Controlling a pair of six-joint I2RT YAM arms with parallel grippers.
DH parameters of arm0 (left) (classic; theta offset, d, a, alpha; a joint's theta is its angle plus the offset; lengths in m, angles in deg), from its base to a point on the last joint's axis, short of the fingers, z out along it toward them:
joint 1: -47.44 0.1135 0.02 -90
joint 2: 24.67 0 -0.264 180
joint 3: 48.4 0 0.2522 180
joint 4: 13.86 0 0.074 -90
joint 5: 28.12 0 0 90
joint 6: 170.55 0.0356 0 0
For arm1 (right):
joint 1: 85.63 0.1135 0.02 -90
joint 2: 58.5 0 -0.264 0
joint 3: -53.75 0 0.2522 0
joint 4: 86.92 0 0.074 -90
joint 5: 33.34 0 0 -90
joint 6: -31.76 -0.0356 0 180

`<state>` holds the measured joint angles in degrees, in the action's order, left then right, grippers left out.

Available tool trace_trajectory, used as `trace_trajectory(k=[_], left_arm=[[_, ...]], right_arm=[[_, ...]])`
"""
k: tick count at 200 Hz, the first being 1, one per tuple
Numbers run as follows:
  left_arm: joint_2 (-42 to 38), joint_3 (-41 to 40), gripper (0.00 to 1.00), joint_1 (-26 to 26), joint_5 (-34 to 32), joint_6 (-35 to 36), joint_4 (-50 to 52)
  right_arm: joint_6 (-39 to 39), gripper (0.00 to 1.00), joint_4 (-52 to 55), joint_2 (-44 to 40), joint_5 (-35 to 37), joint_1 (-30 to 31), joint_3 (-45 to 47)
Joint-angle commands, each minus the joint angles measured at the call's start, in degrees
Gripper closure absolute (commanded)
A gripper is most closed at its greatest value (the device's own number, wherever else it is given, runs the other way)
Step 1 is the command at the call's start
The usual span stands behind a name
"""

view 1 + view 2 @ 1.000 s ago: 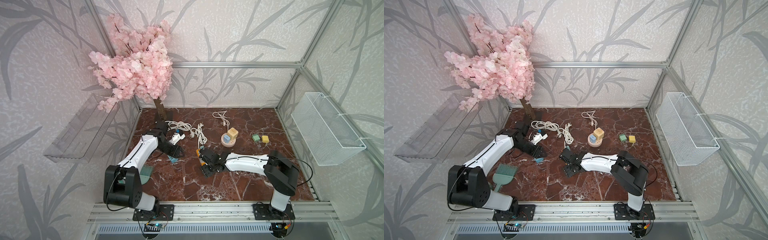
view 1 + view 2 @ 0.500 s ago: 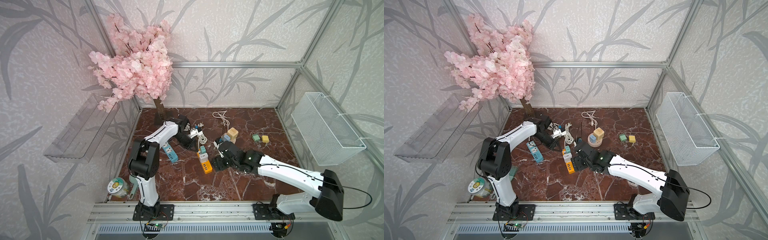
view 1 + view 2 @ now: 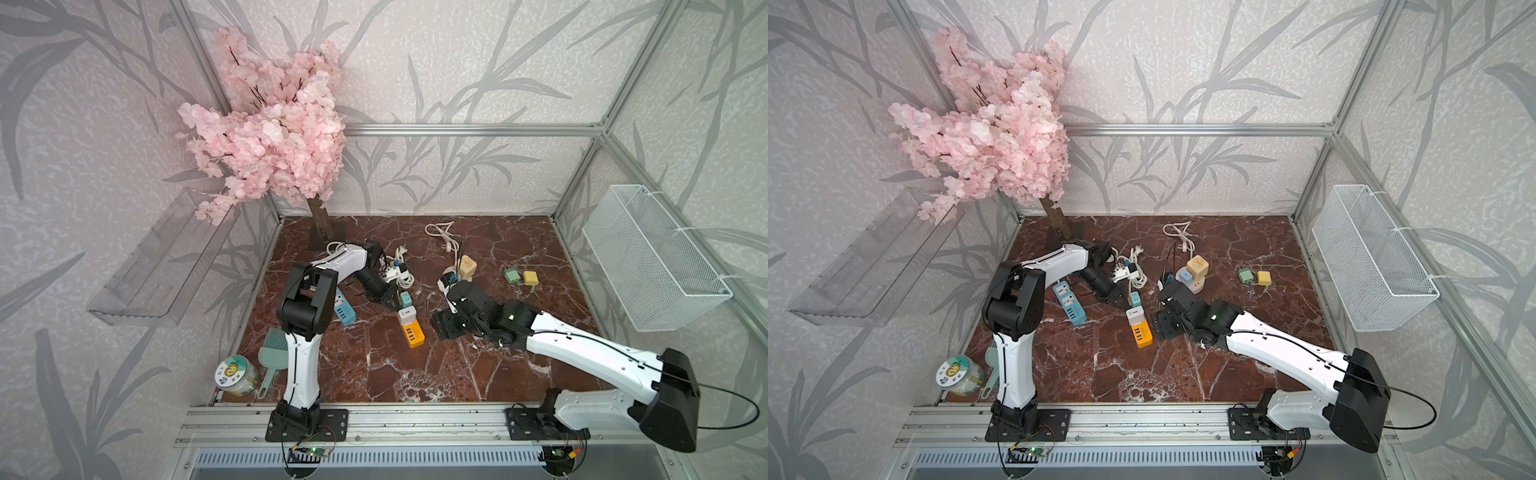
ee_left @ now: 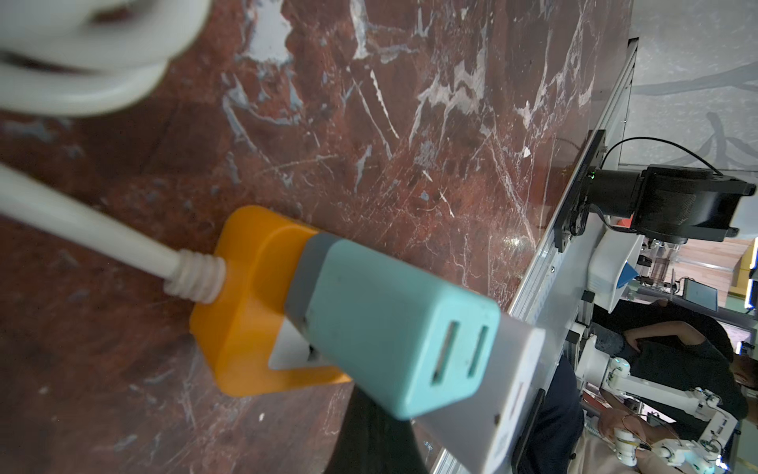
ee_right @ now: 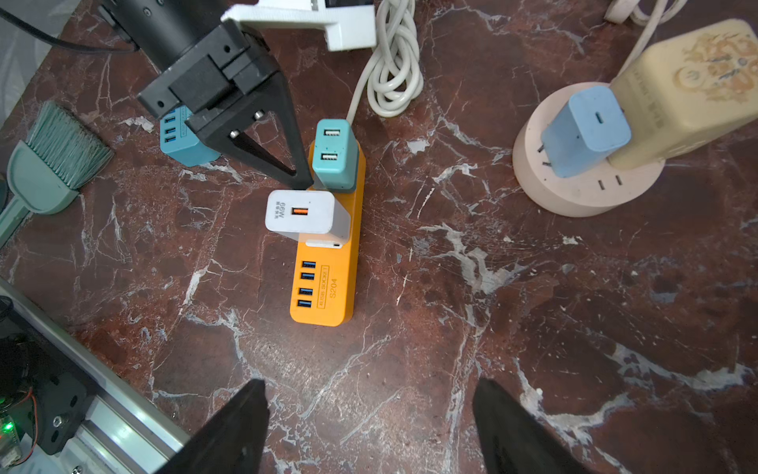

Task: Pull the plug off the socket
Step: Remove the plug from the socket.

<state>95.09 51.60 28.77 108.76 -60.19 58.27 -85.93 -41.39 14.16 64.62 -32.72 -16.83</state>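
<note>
On the orange socket [image 5: 324,287], a white charger [image 5: 305,215] stands beside the teal plug [image 5: 332,154].

The left gripper [image 5: 302,180] is closed, pointing down — the right gripper [image 5: 369,385] gapes wide.

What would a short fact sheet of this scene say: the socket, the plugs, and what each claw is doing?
socket: orange power strip, lying flat on the marble tabletop
plugged in: teal charger and white charger, next to each other
left gripper: shut, tips beside the teal charger's base, not around it
right gripper: open, empty, over bare marble beside the strip
task state: both chargers still seated in the strip
</note>
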Motion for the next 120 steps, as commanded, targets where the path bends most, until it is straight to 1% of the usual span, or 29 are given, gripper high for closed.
trace_trajectory(k=[1, 21, 46, 61, 71, 93, 120], left_arm=[[0.2, 0.9, 1.0, 0.4, 0.5, -1.1, -2.2], [0.7, 0.9, 1.0, 0.9, -0.5, -2.5, -3.9], [1.9, 1.1, 1.0, 0.9, -1.5, -2.6, -4.0], [2.2, 0.5, 1.0, 0.9, -2.1, -3.2, -4.8], [2.3, 0.1, 1.0, 1.0, -2.3, -3.3, -5.1], [2.3, -0.6, 1.0, 1.1, -2.8, -3.3, -5.5], [2.6, -1.3, 1.0, 1.4, -3.1, -3.3, -5.7]], right_arm=[[-0.5, 0.18, 0.7, -1.4, -0.2, -0.1, 0.3], [-0.5, 0.18, 0.3, -1.4, -1.3, -0.1, 0.0], [-1.0, 0.18, 0.2, -0.8, -2.6, 0.0, -1.4], [-1.1, 0.18, 1.3, 0.5, -1.7, 0.7, -3.4], [-1.2, 0.18, 2.7, 2.0, -0.5, 1.4, -5.5], [0.7, 0.18, 6.9, 8.2, -0.3, 2.3, -11.4], [3.2, 0.18, 7.4, 14.2, -0.9, 3.5, -16.1]])
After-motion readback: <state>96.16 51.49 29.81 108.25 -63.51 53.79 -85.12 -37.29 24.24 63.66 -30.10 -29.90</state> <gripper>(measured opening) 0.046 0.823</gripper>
